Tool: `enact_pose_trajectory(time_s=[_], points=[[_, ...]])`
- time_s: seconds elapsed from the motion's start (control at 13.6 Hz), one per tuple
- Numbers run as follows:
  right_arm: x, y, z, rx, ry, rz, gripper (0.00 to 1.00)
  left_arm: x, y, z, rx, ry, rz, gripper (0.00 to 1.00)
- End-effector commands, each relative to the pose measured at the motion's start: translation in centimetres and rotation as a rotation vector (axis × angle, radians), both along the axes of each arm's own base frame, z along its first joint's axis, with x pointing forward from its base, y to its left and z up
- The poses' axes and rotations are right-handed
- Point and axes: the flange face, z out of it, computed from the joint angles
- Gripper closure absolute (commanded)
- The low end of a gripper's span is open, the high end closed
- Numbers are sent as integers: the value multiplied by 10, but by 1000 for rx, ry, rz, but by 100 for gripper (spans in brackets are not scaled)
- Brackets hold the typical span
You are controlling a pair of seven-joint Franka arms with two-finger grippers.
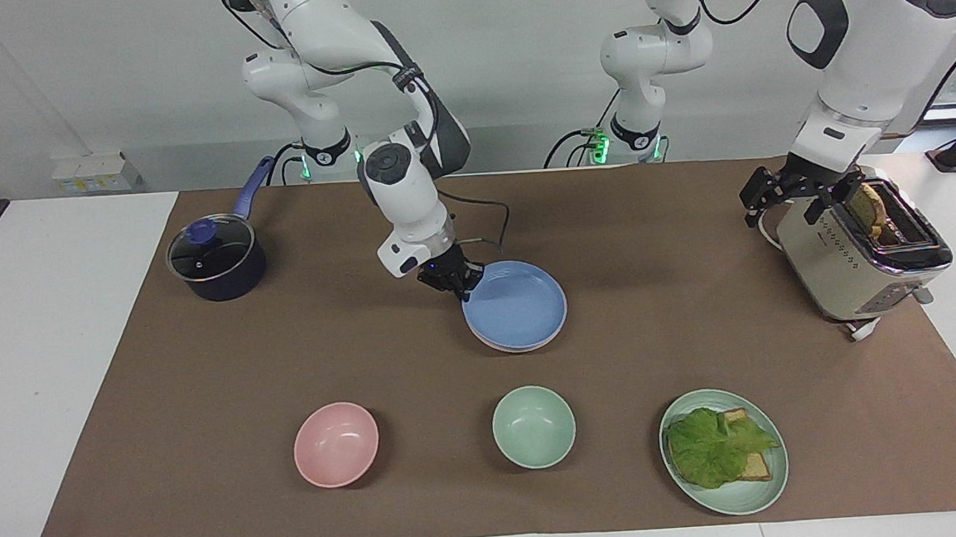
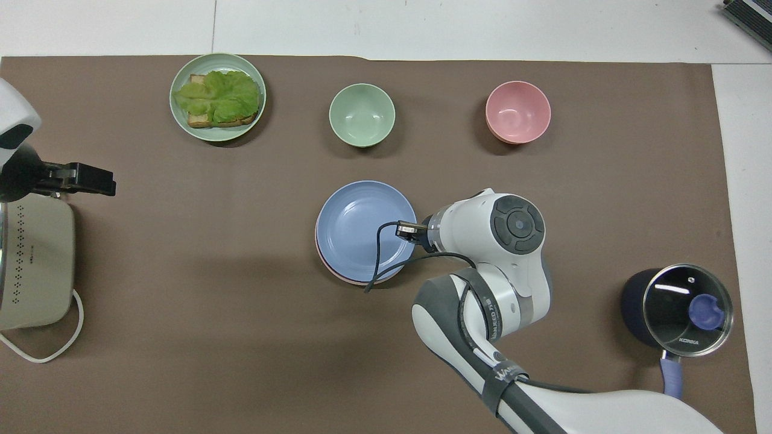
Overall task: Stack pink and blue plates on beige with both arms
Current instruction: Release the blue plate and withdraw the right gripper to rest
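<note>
The blue plate (image 1: pixel 516 306) (image 2: pixel 365 229) lies flat on the pink plate (image 1: pixel 524 348) (image 2: pixel 345 278), of which only a thin rim shows beneath it, at the middle of the mat. The beige plate is hidden. My right gripper (image 1: pixel 456 282) sits low at the blue plate's rim on the side toward the right arm's end, just starting to open at that rim. In the overhead view its wrist covers the fingers. My left gripper (image 1: pixel 787 193) (image 2: pixel 99 179) waits open beside the toaster, holding nothing.
A toaster (image 1: pixel 863 257) with bread in it stands at the left arm's end and a lidded dark pot (image 1: pixel 216 260) at the right arm's end. Farther from the robots stand a pink bowl (image 1: pixel 336 443), a mint-green bowl (image 1: pixel 533 426) and a green plate (image 1: pixel 737 497) of lettuce and bread.
</note>
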Motion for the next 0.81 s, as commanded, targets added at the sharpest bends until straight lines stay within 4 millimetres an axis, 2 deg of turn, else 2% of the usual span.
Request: enact_pose_trajectory(time_s=[0.0,0.22,0.29,0.52,0.74], points=[[4,3,7,-19,-28,-1,0,2,3,4,16,7,-9,0],[9,-8,38,-30,-37,-1,0,2,3,4,16,7,-9,0],[13,-22,54,-55,-51,4,0,2,3,4,16,7,-9,0],[21,-88,99,-159,-84,6,0,2,3,4,16,7,-9,0],[20,-154,132,-202,-77,39,0,2,3,5,16,5,-9,0]])
